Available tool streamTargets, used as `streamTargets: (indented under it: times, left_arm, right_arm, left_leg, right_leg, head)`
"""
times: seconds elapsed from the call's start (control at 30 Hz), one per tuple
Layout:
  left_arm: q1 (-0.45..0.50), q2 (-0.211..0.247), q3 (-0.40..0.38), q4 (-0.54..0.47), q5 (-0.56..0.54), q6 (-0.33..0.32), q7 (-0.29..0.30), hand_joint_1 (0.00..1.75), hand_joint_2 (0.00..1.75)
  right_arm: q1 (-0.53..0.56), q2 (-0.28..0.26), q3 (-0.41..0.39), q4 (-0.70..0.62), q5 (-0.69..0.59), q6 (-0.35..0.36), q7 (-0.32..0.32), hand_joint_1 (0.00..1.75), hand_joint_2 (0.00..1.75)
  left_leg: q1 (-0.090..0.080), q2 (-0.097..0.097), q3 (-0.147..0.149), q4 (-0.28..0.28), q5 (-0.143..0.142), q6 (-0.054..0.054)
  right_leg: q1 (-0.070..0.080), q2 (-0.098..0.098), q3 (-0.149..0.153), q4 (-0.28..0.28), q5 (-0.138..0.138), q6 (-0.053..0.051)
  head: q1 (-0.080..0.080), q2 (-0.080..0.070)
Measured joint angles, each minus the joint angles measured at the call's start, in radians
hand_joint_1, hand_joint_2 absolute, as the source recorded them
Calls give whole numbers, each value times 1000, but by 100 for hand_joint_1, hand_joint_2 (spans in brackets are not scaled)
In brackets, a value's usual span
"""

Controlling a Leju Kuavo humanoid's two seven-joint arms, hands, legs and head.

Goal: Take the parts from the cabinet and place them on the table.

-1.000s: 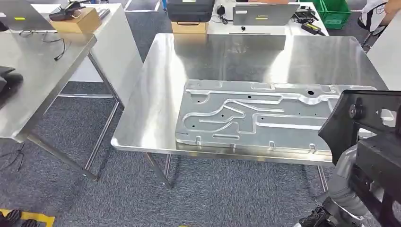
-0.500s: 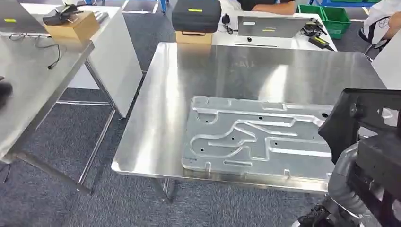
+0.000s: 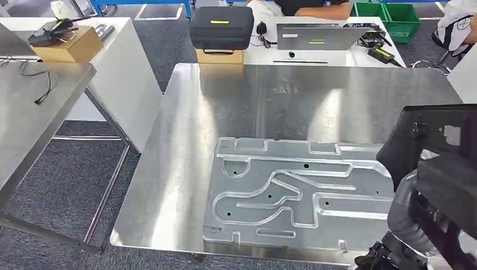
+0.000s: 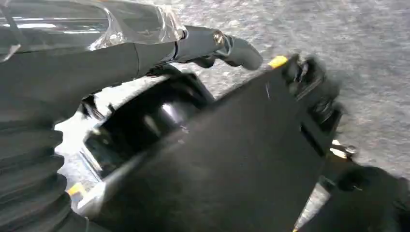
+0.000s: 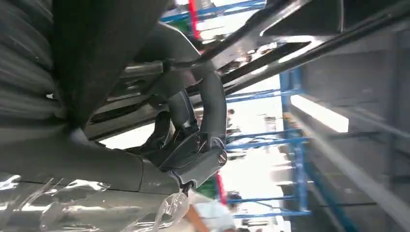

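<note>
Carrying the black part (image 3: 436, 140) over to the table (image 3: 185, 169). My right hand (image 5: 188, 130) has its fingers curled around the part's lower edge from below, thumb side tucked against it, so the weight sits in the hand and doesn't hang from a pinch. It's up at the right, just above the table's near right corner and not set down yet.

My left hand (image 4: 159, 43) hangs down by the carpet. I can see the thumb sticking out but not the fingers, so I can't tell how it's set.

The part is roughly upright with its broad flat face toward my head camera. The frame cuts off its far end, so my guess is that its long axis runs off to my right.

The silver panel (image 3: 292, 191) lies flat on the table, ribbed face up, with its long axis along the near edge. I figure I'm holding the black part high to clear it. The bare steel is behind and left of the panel.
</note>
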Motion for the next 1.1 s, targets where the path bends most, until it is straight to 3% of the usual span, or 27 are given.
streamTargets:
  times: [0.03, 0.07, 0.1, 0.13, 0.2, 0.27, 0.3, 0.33, 0.37, 0.4, 0.47, 0.5, 0.53, 0.57, 0.6, 0.67, 0.7, 0.73, 0.77, 0.83, 0.87, 0.9, 0.97, 1.0, 1.03, 1.07, 1.1]
  left_arm:
    - [-5, 0, 0, 0, 3, 0, -2, 0, 175]
    - [-6, 0, 0, 0, 9, 0, -10, 0, 175]
    - [-4, 0, 0, 0, 13, 0, -17, 0, 175]
    - [-4, 0, 0, 0, 14, 0, -21, 0, 175]
    - [3, 3, 0, 0, 32, -9, -40, 0, 175]
    - [6, 5, 5, 0, 66, -26, -77, 0, 175]
    - [5, 5, 7, 0, 77, -29, -93, 0, 175]
    - [1, 5, 11, 0, 90, -31, -112, 0, 175]
    - [-2, 4, 15, 0, 105, -34, -138, 0, 175]
    - [-6, 4, 23, 0, 120, -42, -179, 0, 175]
    - [-18, 2, 35, 0, 142, -65, -237, 0, 175]
    - [-23, 0, 39, 0, 150, -76, -252, 0, 175]
    - [-25, -2, 44, 0, 158, -83, -257, 0, 175]
    - [-24, -3, 51, 0, 162, -88, -262, 0, 175]
    - [-24, -3, 56, 0, 172, -95, -269, 0, 175]
    - [-30, -8, 69, 0, 193, -102, -279, 0, 175]
    - [-33, -5, 77, 0, 201, -108, -281, 0, 175]
    - [-38, -7, 83, 0, 208, -111, -282, 0, 175]
    - [-41, -7, 87, 0, 210, -110, -283, 0, 175]
    - [-40, -8, 94, 0, 212, -105, -282, 0, 175]
    - [-40, -7, 105, 0, 221, -93, -275, 0, 175]
    - [-41, -8, 113, 0, 232, -83, -266, 0, 0]
    - [-43, -10, 126, 0, 246, -70, -259, 0, 0]
    - [-43, -10, 132, 0, 250, -70, -254, 0, 0]
    - [-41, -10, 135, 0, 253, -70, -250, 0, 0]
    - [-39, -10, 138, 0, 259, -69, -248, 0, 0]
    - [-39, -11, 143, 0, 264, -67, -243, 0, 0]
  right_arm:
    - [-10, -3, -8, 5, 8, 0, 68, 175, 175]
    - [-24, -8, -21, 17, 13, 0, 143, 175, 175]
    - [-37, -14, -32, 28, 13, 0, 190, 175, 175]
    - [-46, -22, -47, 41, 13, 0, 220, 175, 175]
    - [-67, -41, -74, 69, 37, 0, 287, 175, 175]
    - [-104, -75, -101, 117, 116, 0, 443, 175, 175]
    - [-113, -90, -113, 135, 149, 0, 509, 175, 175]
    - [-125, -111, -125, 154, 197, 0, 583, 175, 175]
    - [-138, -137, -137, 176, 255, 0, 670, 175, 175]
    - [-157, -172, -143, 206, 323, 0, 774, 175, 175]
    - [-192, -254, -147, 261, 415, 10, 932, 175, 175]
    - [-196, -287, -148, 287, 445, 19, 959, 175, 175]
    - [-202, -317, -148, 309, 469, 30, 962, 175, 175]
    - [-213, -340, -146, 329, 483, 39, 964, 175, 175]
    - [-224, -362, -145, 348, 493, 49, 966, 175, 175]
    - [-242, -405, -139, 383, 510, 66, 970, 175, 175]
    - [-250, -418, -133, 401, 518, 72, 970, 0, 0]
    - [-260, -432, -127, 411, 525, 76, 971, 0, 0]
    - [-264, -442, -123, 423, 528, 79, 972, 0, 0]
    - [-266, -454, -118, 437, 533, 82, 972, 0, 0]
    - [-271, -466, -110, 453, 542, 86, 972, 0, 0]
    - [-276, -475, -103, 461, 549, 86, 972, 0, 0]
    - [-283, -485, -96, 470, 557, 86, 972, 0, 0]
    - [-283, -489, -93, 475, 560, 86, 972, 0, 0]
    - [-283, -493, -87, 481, 560, 86, 972, 0, 0]
    - [-283, -495, -81, 486, 561, 87, 972, 0, 0]
    - [-282, -496, -76, 489, 561, 87, 972, 0, 0]
  left_leg:
    - [3, 1, -25, 7, -30, -2]
    - [5, 1, -34, -22, -33, -2]
    - [4, 2, -29, -76, -7, 0]
    - [2, 2, -20, -150, 52, 8]
    - [-10, -1, -20, -297, 265, 31]
    - [-22, -2, -11, -300, 267, 34]
    - [-24, -2, -12, -300, 263, 40]
    - [-23, -2, -3, -313, 264, 43]
    - [-7, -3, 16, -338, 270, 44]
    - [-9, -3, 28, -348, 266, 50]
    - [-9, -4, 37, -348, 257, 61]
    - [-10, -5, 40, -347, 251, 63]
    - [-10, -7, 46, -346, 243, 62]
    - [-9, -7, 56, -345, 234, 60]
    - [-7, -7, 67, -343, 225, 56]
    - [0, -9, 83, -325, 199, 44]
    - [-6, -12, 81, -317, 188, 33]
    - [-7, -12, 72, -299, 179, 30]
    - [-9, -12, 70, -303, 180, 29]
    - [-9, -12, 71, -305, 180, 29]
    - [-3, -8, 66, -295, 170, 24]
    - [-4, -1, 49, -255, 148, 15]
    - [3, 3, -31, -97, 83, 1]
    - [4, 5, -80, -11, 55, -2]
    - [4, 7, -113, 41, 46, -1]
    - [1, 7, -127, 43, 63, 4]
    - [-2, 7, -114, -6, 103, 16]
  right_leg:
    - [-1, 0, 16, 0, -11, 1]
    - [-2, 3, 36, 0, -25, 4]
    - [-2, 5, 55, -1, -38, 6]
    - [-2, 5, 73, -2, -48, 8]
    - [-4, 5, 97, -7, -66, 15]
    - [-4, 14, 100, -19, -76, 29]
    - [-10, 14, 101, -30, -76, 34]
    - [-6, 14, 111, -45, -77, 39]
    - [-10, 10, 122, -44, -88, 42]
    - [0, 6, 105, -2, -106, 42]
    - [-1, 6, 3, 168, -168, 46]
    - [0, 6, -57, 253, -193, 49]
    - [-1, 6, -101, 300, -190, 51]
    - [-1, 5, -117, 290, -154, 54]
    - [-4, 4, -108, 237, -99, 59]
    - [-14, -2, -51, 47, 36, 72]
    - [-12, 1, -42, 26, 16, 80]
    - [-11, 5, -40, 14, 18, 63]
    - [-10, 5, -45, 21, 16, 53]
    - [-7, 5, -46, 22, 13, 46]
    - [-12, 3, -44, 20, 12, 36]
    - [-11, 4, -41, 20, 10, 30]
    - [-11, 2, -39, 20, 7, 25]
    - [-9, 1, -37, 20, 5, 22]
    - [-7, 0, -34, 20, 2, 21]
    - [-3, 1, -30, 20, -2, 19]
    - [3, 1, -24, 20, -6, 18]
  head:
    - [0, 0]
    - [0, 0]
    - [0, 0]
    - [0, 0]
    - [3, 0]
    - [2, 0]
    - [2, 0]
    - [1, 0]
    - [1, 0]
    - [3, 0]
    - [3, 0]
    - [3, 0]
    - [3, 0]
    - [3, 0]
    - [3, 0]
    - [3, 0]
    - [5, 0]
    - [7, 0]
    - [6, 0]
    - [4, 0]
    - [4, 0]
    - [2, 0]
    - [0, 0]
    - [0, 0]
    - [0, 0]
    - [0, 0]
    - [0, 0]
